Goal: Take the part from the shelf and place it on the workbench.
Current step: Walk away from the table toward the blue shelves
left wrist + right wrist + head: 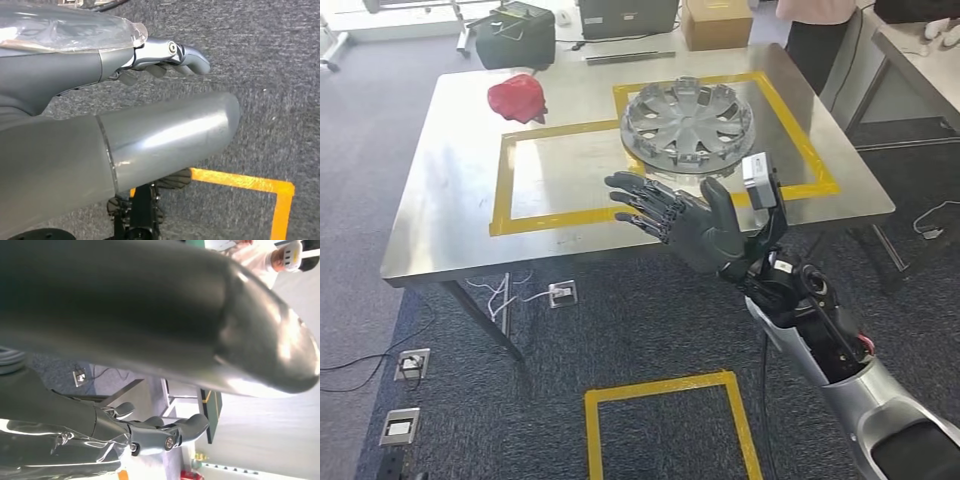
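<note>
The part, a round silver wheel cover (687, 122), lies flat on the steel workbench (448, 200), inside the right-hand yellow tape rectangle. My right hand (690, 222) hovers thumb up over the table's front edge, just in front of the cover. Its fingers are spread and straight, with nothing in them. The right wrist view shows that hand (151, 315) close up, its fingers (166, 432) stretched out and empty. My left hand (158, 135) hangs low over the grey carpet, its fingers (188, 57) extended and holding nothing.
A red cloth (517, 98) lies on the table's far left. Behind the table stand a dark bag (516, 35) and a cardboard box (716, 22), with a person (818, 30) at the back right. A second table (924, 60) is on the right. Yellow floor tape (667, 420) and floor sockets (412, 365) lie below.
</note>
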Action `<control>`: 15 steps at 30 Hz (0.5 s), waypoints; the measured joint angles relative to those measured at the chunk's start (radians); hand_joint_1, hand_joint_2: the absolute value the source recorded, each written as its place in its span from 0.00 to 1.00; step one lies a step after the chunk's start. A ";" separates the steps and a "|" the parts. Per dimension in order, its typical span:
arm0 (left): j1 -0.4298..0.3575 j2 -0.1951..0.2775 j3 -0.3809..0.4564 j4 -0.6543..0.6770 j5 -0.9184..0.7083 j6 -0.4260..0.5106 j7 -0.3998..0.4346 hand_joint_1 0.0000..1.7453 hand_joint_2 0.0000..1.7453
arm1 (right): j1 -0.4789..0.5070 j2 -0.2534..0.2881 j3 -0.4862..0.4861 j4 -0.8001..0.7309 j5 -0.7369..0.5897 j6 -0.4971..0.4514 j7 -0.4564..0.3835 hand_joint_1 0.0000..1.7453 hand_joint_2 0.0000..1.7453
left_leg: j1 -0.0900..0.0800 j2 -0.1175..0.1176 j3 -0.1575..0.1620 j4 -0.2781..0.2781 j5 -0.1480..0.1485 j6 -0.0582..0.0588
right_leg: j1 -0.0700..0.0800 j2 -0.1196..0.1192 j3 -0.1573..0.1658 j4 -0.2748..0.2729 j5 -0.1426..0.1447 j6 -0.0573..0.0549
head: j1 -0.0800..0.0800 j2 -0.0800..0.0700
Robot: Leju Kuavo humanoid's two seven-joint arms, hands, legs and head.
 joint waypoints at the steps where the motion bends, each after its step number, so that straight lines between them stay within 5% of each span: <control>1: 0.000 0.000 0.000 0.000 -0.001 0.000 0.000 0.00 0.00 | 0.000 0.000 0.000 0.000 0.001 0.000 0.000 0.00 0.00 | 0.002 0.000 -0.015 0.037 -0.044 -0.006 | -0.002 -0.002 -0.013 -0.002 0.013 -0.010 | -0.006 0.000; 3: -0.001 0.000 0.000 0.000 -0.002 0.000 0.001 0.00 0.00 | 0.000 0.000 -0.001 0.000 0.004 -0.001 -0.001 0.00 0.00 | 0.005 -0.001 -0.055 0.171 -0.156 -0.016 | -0.001 -0.003 -0.044 0.000 0.039 -0.021 | -0.020 0.000; 4: -0.001 0.000 0.000 0.000 -0.002 0.000 0.001 0.00 0.00 | 0.001 0.000 -0.001 0.000 0.007 0.000 -0.002 0.00 0.00 | 0.006 -0.001 -0.071 0.243 -0.190 -0.019 | 0.000 -0.003 -0.062 0.002 0.053 -0.023 | -0.026 0.000; 6: -0.002 0.000 0.000 0.000 -0.003 0.000 0.001 0.00 0.00 | 0.001 0.000 -0.001 0.000 0.012 0.002 -0.002 0.00 0.00 | 0.006 -0.001 -0.064 0.313 -0.176 -0.022 | 0.002 -0.003 -0.099 0.007 0.078 -0.022 | -0.034 0.000; 8: -0.003 0.000 0.000 0.000 -0.004 0.000 0.001 0.00 0.00 | -0.002 0.000 0.000 0.000 0.012 0.006 -0.003 0.00 0.00 | 0.006 -0.001 0.010 0.244 -0.117 -0.017 | 0.003 -0.003 -0.131 0.012 0.100 -0.018 | -0.036 0.000; 11: -0.011 0.005 0.000 0.000 -0.002 0.000 0.002 0.00 0.00 | -0.014 0.000 0.000 0.001 0.012 0.015 -0.007 0.00 0.00 | -0.001 -0.002 0.170 0.017 -0.124 0.001 | 0.006 -0.004 -0.154 0.013 0.132 -0.005 | -0.033 0.000; 12: -0.013 0.006 0.000 0.000 0.000 0.000 0.002 0.00 0.00 | -0.018 0.000 0.000 0.002 0.012 0.016 -0.008 0.00 0.00 | -0.006 -0.002 0.190 -0.021 -0.131 0.007 | 0.005 -0.006 -0.157 0.009 0.143 0.001 | -0.032 0.000; 14: -0.013 0.008 0.000 0.000 0.001 0.000 0.003 0.00 0.00 | -0.023 0.000 0.002 0.005 0.012 0.018 -0.010 0.00 0.00 | -0.007 -0.001 0.178 -0.034 -0.114 0.022 | 0.001 -0.005 -0.162 0.002 0.159 0.014 | -0.031 0.000; 15: -0.013 0.009 0.000 0.000 0.002 0.000 0.004 0.00 0.00 | -0.024 0.000 0.002 0.008 0.012 0.019 -0.012 0.00 0.00 | -0.006 0.000 0.167 -0.038 -0.104 0.031 | 0.000 -0.004 -0.172 0.013 0.140 0.019 | -0.033 0.000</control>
